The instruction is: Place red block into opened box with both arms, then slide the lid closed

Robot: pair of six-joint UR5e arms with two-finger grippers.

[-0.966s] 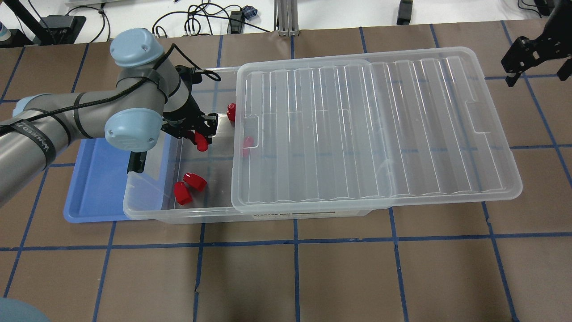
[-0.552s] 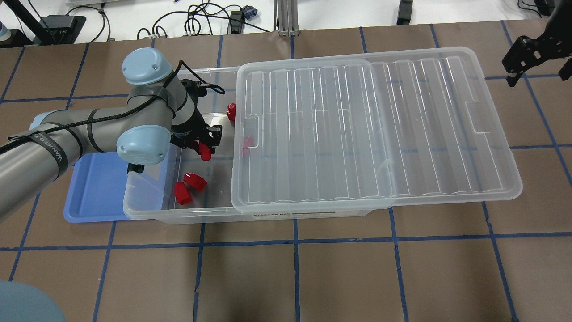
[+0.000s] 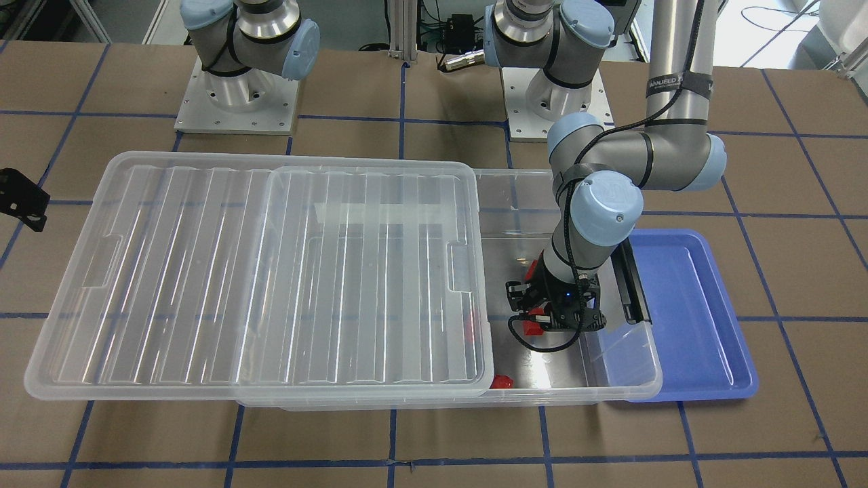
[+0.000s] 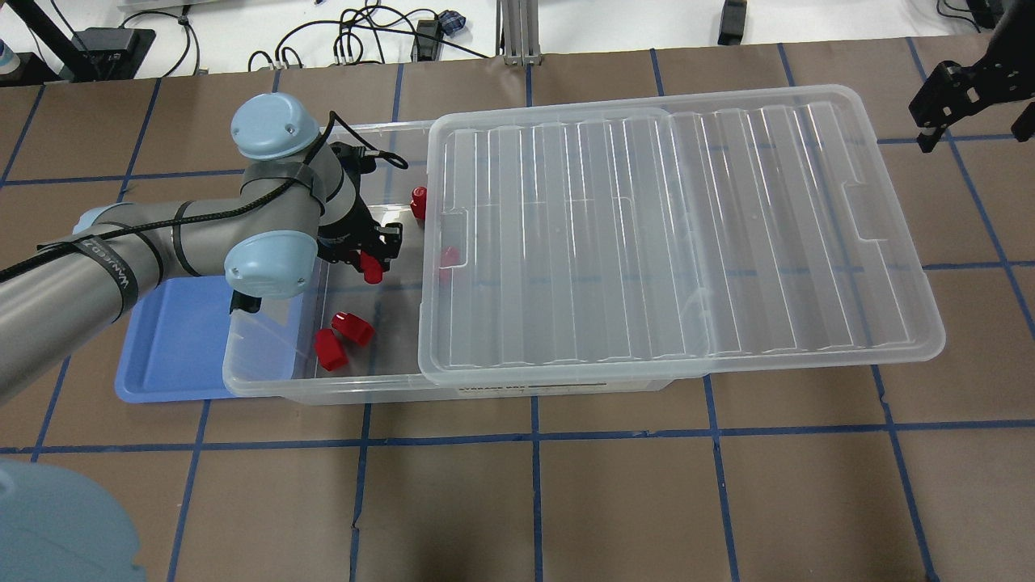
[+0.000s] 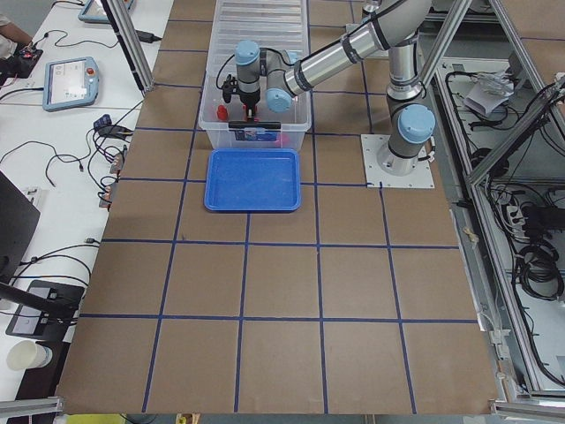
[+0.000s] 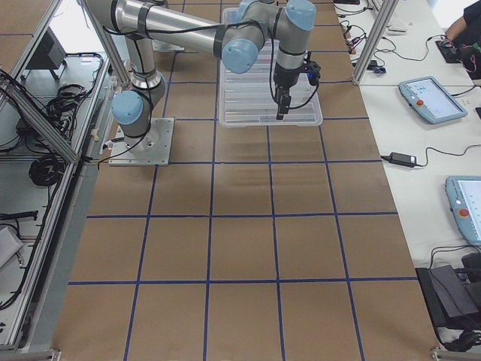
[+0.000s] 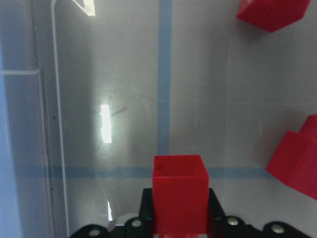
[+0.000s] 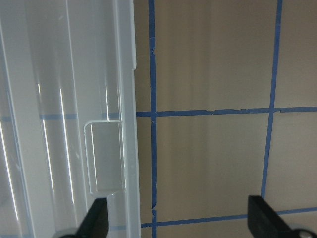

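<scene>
Now | left gripper (image 4: pixel 373 260) clamped on block (image 7: pixel 179 192), low inside box's (image 4: pixel 267 386) uncovered end, likely to drop it there | lid (image 4: pixel 679 234) sits offset, giving that gap | right gripper (image 8: pixel 178 212) spread wide beside lid's far tab (image 8: pixel 104 156), seemingly ready to push.

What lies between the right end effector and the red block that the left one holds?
The clear lid, covering most of the box, as the overhead view shows.
</scene>
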